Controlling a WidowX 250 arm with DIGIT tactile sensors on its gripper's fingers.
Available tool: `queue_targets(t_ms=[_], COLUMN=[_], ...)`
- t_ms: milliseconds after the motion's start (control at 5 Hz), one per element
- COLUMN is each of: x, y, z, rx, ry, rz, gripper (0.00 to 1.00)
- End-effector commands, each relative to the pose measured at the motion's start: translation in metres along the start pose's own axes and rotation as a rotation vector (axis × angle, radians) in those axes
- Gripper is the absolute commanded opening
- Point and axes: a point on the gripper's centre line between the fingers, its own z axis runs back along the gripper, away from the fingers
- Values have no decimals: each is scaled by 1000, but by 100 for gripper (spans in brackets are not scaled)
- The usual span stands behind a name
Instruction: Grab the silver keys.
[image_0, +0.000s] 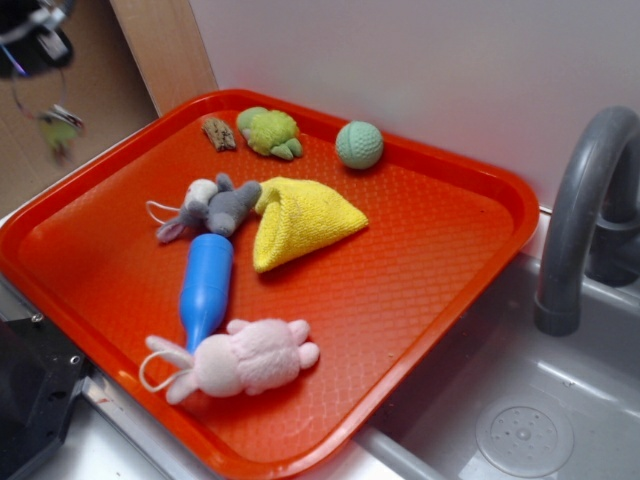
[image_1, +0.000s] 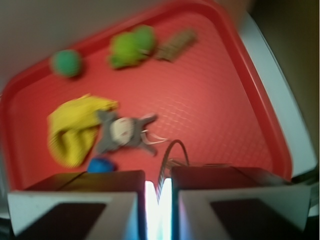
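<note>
My gripper (image_0: 42, 40) is raised at the top left, above and beyond the left rim of the red tray (image_0: 400, 280). The silver keys (image_0: 60, 128) dangle below it on a thin wire ring, blurred, clear of the tray. In the wrist view the gripper (image_1: 158, 186) stands nearly closed, the wire ring (image_1: 175, 148) pinched in the narrow slit between the two fingers and arching out in front. The key blades themselves barely show there. The tray (image_1: 215, 100) lies well below.
On the tray lie a grey plush mouse (image_0: 215, 207), a yellow cloth (image_0: 300, 220), a blue bottle (image_0: 207, 285), a pink plush bunny (image_0: 250, 358), a green plush (image_0: 270, 132), a green ball (image_0: 359, 145) and a brown chunk (image_0: 219, 134). A grey faucet (image_0: 585, 210) and sink (image_0: 520, 420) are at right.
</note>
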Motion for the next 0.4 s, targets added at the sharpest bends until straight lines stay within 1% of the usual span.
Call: queue_targets(t_ms=[0, 200], x=[30, 35], y=[-17, -18], z=[51, 36], rx=[-11, 38], ry=[10, 42], rz=[-263, -254], gripper=[0, 0])
